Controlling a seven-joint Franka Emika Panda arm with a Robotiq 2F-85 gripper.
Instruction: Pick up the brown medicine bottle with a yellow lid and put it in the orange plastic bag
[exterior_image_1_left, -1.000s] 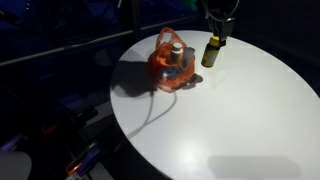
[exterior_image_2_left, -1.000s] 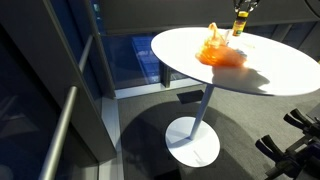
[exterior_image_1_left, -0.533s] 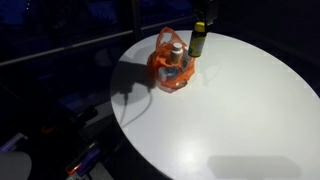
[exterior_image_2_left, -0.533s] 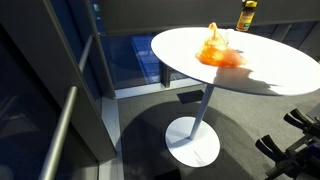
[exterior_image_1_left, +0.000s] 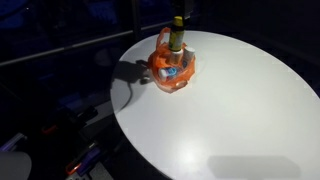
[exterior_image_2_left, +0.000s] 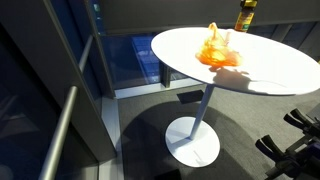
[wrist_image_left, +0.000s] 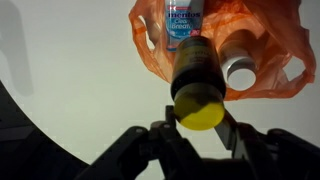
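Note:
The brown medicine bottle with a yellow lid (wrist_image_left: 196, 85) hangs in my gripper (wrist_image_left: 196, 125), which is shut on it near the lid. In an exterior view the bottle (exterior_image_1_left: 177, 35) is in the air just above the orange plastic bag (exterior_image_1_left: 170, 66); it also shows at the top of the other exterior view (exterior_image_2_left: 245, 15), behind the bag (exterior_image_2_left: 218, 50). In the wrist view the bag (wrist_image_left: 265, 45) lies open below the bottle, holding a clear bottle with a blue label (wrist_image_left: 185, 22) and a white-capped container (wrist_image_left: 241, 68).
The bag sits near the far edge of a round white table (exterior_image_1_left: 230, 110) on a single pedestal (exterior_image_2_left: 197, 135). The floor around is dark, with a railing (exterior_image_2_left: 60, 130) nearby.
My gripper has lifted the brown bottle off the table and carried it sideways until it is over the orange bag.

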